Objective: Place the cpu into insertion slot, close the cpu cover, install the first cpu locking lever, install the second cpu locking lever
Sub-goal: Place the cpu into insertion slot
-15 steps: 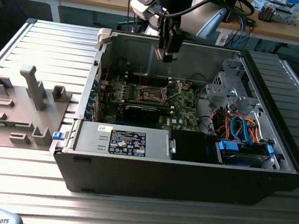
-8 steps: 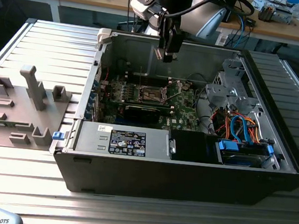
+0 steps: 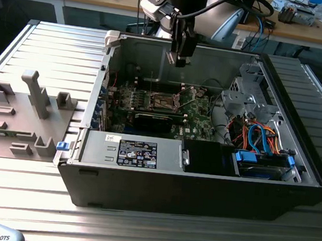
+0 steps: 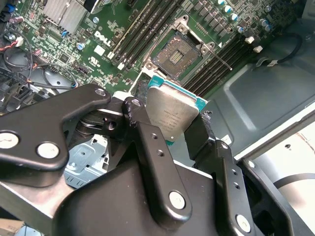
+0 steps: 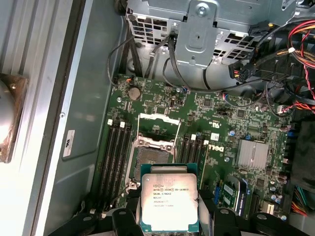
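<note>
My gripper [image 3: 180, 58] hangs above the open computer case, over the green motherboard [image 3: 194, 109]. It is shut on the cpu [image 4: 173, 105], a flat square chip with a silver top and green edge, pinched between two black fingers [image 4: 140, 123]. In the first wrist view the cpu [image 5: 170, 196] sits in the gripper [image 5: 171, 215] a short way off the insertion slot [image 5: 149, 160], which lies bare and dark. The cpu cover [image 5: 157, 119], a thin silver frame, stands raised at the slot's far side. The insertion slot [image 4: 177, 50] is open with nothing in it.
Black memory slots [image 5: 117, 157] flank the socket on both sides. A black graphics card [image 3: 152, 119], a power supply [image 3: 140, 153], a metal drive cage [image 3: 247, 98] and loose cables [image 3: 257, 136] fill the case. A grey fixture [image 3: 23, 112] stands at the exterior view's left.
</note>
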You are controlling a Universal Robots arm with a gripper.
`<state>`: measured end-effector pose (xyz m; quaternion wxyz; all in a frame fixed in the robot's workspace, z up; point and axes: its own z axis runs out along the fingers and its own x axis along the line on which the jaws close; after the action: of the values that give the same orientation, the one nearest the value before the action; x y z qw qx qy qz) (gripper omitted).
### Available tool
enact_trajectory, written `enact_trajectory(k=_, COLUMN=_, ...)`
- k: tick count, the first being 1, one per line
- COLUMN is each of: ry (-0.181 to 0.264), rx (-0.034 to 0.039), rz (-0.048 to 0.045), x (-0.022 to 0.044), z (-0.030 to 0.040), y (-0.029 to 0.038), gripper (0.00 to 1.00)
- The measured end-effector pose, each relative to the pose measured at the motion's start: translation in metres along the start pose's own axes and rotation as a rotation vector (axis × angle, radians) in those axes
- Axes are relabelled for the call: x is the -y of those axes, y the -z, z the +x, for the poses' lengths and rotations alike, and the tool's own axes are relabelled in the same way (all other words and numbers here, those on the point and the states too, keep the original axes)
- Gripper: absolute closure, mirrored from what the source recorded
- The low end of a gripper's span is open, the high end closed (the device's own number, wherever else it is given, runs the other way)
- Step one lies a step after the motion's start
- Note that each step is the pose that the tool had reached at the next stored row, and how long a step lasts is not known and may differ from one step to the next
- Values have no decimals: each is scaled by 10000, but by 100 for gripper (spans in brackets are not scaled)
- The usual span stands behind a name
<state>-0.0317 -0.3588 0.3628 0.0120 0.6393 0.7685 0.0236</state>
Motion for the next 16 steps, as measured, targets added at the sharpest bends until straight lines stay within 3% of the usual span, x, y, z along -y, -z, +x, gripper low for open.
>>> enact_trajectory(k=16, ry=-101, rx=5, rz=-1, x=0, z=0, y=0, gripper=46)
